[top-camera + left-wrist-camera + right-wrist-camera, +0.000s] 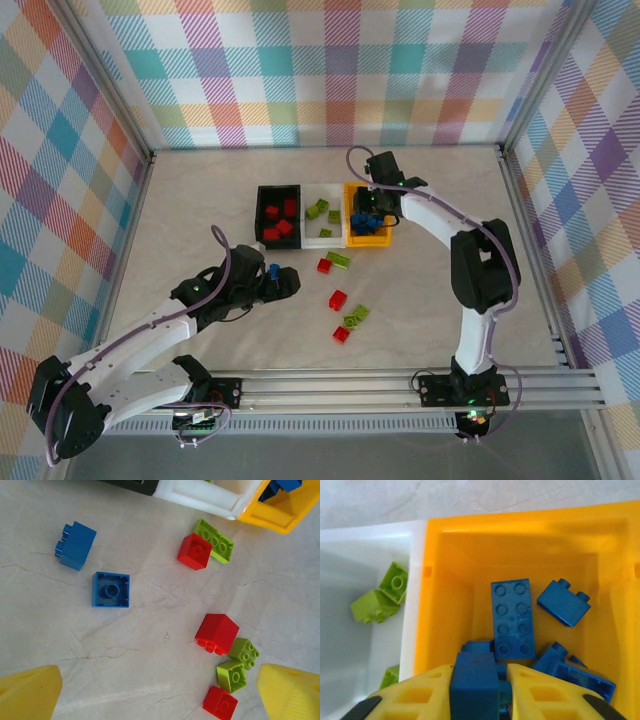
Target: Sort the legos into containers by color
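Right wrist view looks into the orange-yellow rectangular plastic bin beneath the right gripper, whose jaws pinch a small blue studded plastic brick, apparently for release among the blue bricks lying ahead of the jaws. A white plastic bin holding lime green bricks adjoins on the jaws' left. The left gripper hangs spread wide and empty, with two loose blue bricks ahead-left of its jaws, probably next, and loose red bricks ahead-right.

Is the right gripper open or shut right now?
Partly open. The right gripper has its fingers pressed against both sides of a blue brick, above the orange-yellow bin.
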Robot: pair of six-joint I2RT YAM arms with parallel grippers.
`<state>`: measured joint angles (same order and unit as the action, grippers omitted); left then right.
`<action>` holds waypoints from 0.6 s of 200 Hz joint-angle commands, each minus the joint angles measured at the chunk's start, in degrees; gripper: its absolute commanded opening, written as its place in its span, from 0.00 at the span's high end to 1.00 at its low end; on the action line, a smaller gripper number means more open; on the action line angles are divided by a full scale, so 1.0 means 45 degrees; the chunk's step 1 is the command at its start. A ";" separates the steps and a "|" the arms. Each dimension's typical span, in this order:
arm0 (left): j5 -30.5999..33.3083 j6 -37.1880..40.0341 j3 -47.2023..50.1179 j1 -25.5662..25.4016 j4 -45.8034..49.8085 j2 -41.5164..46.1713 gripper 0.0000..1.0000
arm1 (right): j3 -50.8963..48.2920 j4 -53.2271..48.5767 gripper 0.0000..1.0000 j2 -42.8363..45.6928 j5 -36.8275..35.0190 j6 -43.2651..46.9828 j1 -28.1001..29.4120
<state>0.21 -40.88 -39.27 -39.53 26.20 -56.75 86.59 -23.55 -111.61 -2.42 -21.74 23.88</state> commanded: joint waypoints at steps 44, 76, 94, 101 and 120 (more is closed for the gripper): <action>-0.1013 0.0750 -0.0833 -0.0251 -0.0850 -0.1795 0.05 | -0.0281 0.0232 0.41 0.1497 0.1553 -0.0179 -0.0228; -0.0641 0.1129 -0.2024 -0.1399 -0.1054 -0.3769 0.06 | -0.2912 0.1020 0.39 0.3880 0.2042 -0.0187 -0.0022; -0.0100 0.1825 -0.3308 -0.2142 -0.0530 -0.5339 0.06 | -0.4542 0.1487 0.39 0.5209 0.2048 -0.0243 0.0121; -0.0012 0.2168 -0.3838 -0.2330 -0.0269 -0.5956 0.06 | -0.5159 0.1531 0.39 0.5640 0.2004 -0.0256 0.0158; 0.0196 0.3161 -0.5247 -0.2650 0.0635 -0.7544 0.11 | -0.6429 0.1566 0.39 0.6651 0.1968 -0.0377 0.0162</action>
<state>-1.26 -33.47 -56.07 -49.56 24.23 -84.31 63.81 -18.20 -85.21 5.45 -23.09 24.18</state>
